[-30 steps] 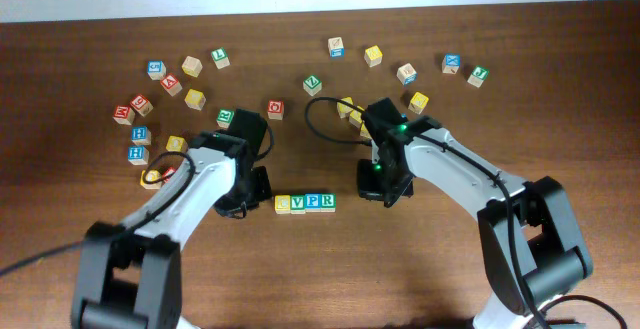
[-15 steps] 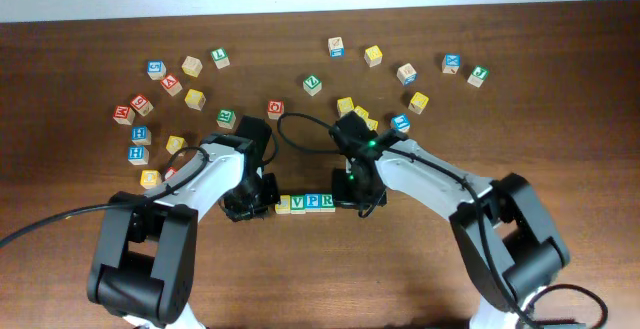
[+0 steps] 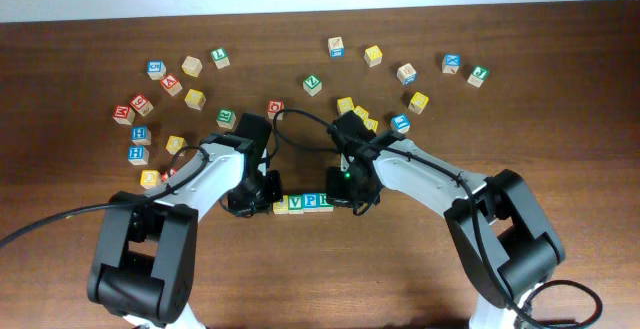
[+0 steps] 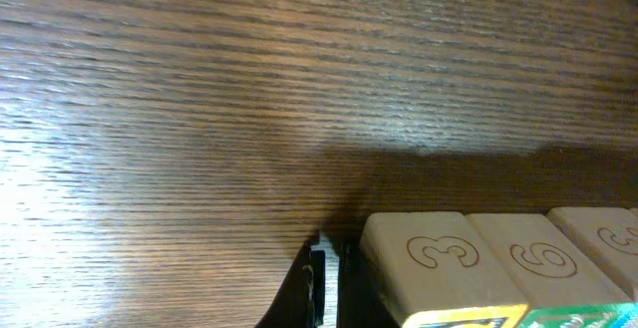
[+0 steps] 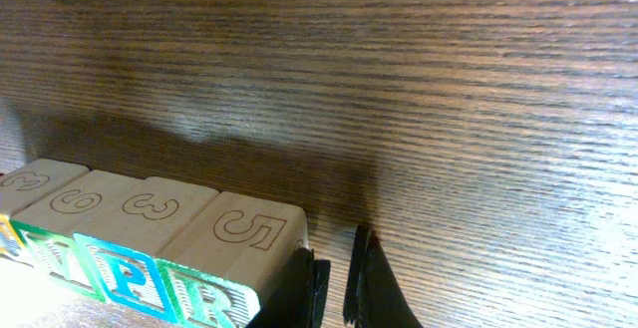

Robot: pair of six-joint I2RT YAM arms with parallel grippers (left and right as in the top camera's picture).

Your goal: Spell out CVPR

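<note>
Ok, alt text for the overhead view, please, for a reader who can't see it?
Four wooden letter blocks lie in a row on the dark wooden table, and the left arm and right arm extend to it, jaws at either end. Many more coloured letter blocks lie scattered beyond.

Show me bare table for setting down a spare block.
Bare table lies in front of the CVPR row, between the arms, and at the far edge between the left block cluster and right block cluster. Crowded: both clusters, and the row's ends, flanked by left gripper and right gripper.
</note>
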